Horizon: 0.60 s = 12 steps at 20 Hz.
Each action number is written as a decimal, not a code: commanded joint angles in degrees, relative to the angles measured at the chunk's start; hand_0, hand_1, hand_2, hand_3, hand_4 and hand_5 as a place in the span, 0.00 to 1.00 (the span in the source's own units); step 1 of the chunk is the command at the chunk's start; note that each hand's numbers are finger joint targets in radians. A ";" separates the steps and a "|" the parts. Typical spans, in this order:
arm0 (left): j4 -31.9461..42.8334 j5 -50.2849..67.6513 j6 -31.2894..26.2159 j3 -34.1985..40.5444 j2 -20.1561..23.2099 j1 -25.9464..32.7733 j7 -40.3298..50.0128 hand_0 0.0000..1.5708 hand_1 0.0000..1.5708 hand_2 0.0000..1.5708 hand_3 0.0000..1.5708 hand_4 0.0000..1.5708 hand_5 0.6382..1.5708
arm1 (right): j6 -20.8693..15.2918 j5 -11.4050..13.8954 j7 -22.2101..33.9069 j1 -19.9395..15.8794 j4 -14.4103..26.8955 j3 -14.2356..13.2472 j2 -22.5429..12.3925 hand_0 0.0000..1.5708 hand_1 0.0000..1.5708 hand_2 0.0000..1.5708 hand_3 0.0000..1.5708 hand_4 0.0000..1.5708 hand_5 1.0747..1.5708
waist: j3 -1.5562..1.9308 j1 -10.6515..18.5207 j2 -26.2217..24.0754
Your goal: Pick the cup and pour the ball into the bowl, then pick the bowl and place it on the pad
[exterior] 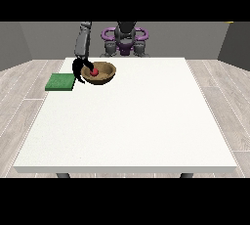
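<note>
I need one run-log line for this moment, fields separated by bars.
stage: bowl pickup | ball: in bowl | hand at the view's left: at bowl rim | bowl: beside green pad, not on it

Open tabletop (136, 121) toward the view's right and near side; bowl (105, 75) just beside pad (60, 82).

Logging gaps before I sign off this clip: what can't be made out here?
- Cup: none shows in the front view.
- Robot hand at the view's left: too small to tell whether it holds the bowl rim.
- Other robot hand: not visible.
- Ball: partly hidden by the robot's finger.
</note>
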 commanded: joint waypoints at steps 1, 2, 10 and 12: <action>-1.00 1.78 -0.39 0.97 1.58 -2.14 1.18 0.00 0.00 0.00 0.00 0.65 0.96 | -5.40 2.73 4.97 2.72 6.34 -0.82 -2.58 1.00 1.00 1.00 0.98 0.58 0.80 | 2.87 1.68 4.17; -0.96 1.87 -0.73 0.98 0.87 -0.88 0.47 0.00 0.00 0.00 0.00 0.65 0.96 | -6.12 3.16 4.69 3.74 5.50 -1.40 -4.18 1.00 1.00 1.00 1.00 0.60 0.80 | 2.82 1.71 5.43; 1.37 2.00 -1.55 2.34 1.31 1.66 -1.43 0.00 0.00 0.00 0.00 0.74 0.96 | -12.57 7.81 15.10 4.24 -4.84 2.25 -7.12 1.00 1.00 1.00 0.79 0.64 0.95 | 2.62 0.46 2.73; 4.19 3.21 -2.35 3.68 3.50 0.66 0.01 0.00 0.00 0.00 0.00 0.76 0.95 | -13.29 8.55 20.79 2.23 -8.23 2.72 -10.28 1.00 1.00 1.00 0.79 0.64 0.95 | 2.59 -1.23 0.27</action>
